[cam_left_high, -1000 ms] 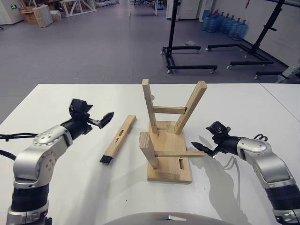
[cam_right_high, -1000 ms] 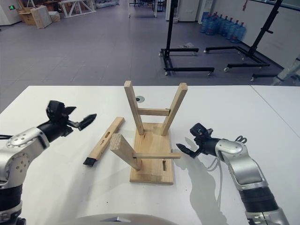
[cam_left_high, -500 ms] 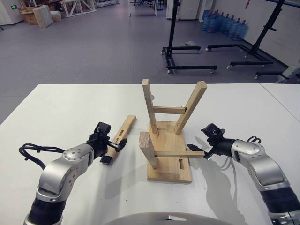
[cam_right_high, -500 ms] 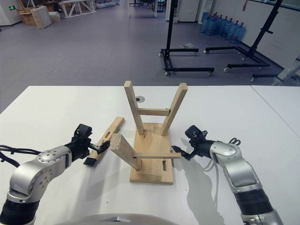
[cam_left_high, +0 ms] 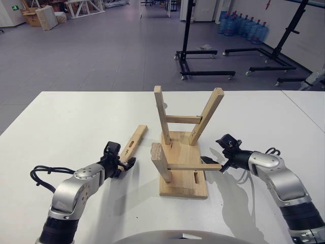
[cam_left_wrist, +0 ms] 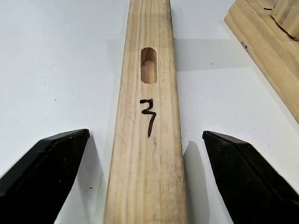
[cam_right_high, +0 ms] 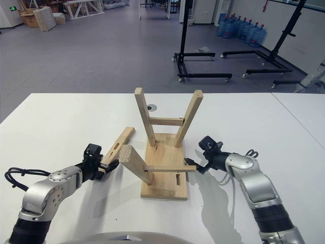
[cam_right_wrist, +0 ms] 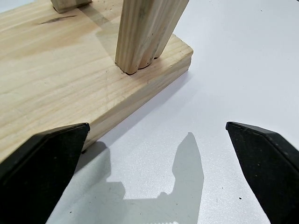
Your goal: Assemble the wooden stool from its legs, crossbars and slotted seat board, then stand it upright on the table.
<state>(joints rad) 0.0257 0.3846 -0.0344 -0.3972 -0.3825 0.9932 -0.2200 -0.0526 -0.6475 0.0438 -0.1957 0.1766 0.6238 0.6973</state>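
Wooden leg (cam_left_high: 131, 147), likely stiff and light, lies flat on the table (cam_left_high: 76, 117) left of the board (cam_left_high: 185, 187), its near end between the parted fingers (cam_left_wrist: 46, 158) of the left gripper (cam_left_wrist: 145, 134), not yet gripped; right gripper (cam_left_high: 216, 161) likewise spread.

Loose leg (cam_left_wrist: 148, 158): raw pale wood, visible grain, matt, ink mark on it. Seat board (cam_right_wrist: 51, 70): same unfinished wood, edges slightly rough. Table (cam_left_high: 66, 114): smooth white, matt. Left gripper (cam_left_wrist: 145, 132) and right gripper (cam_right_wrist: 157, 124): matt black, plastic-looking.

Head stereo above; wrists near stool (cam_left_high: 179, 142)
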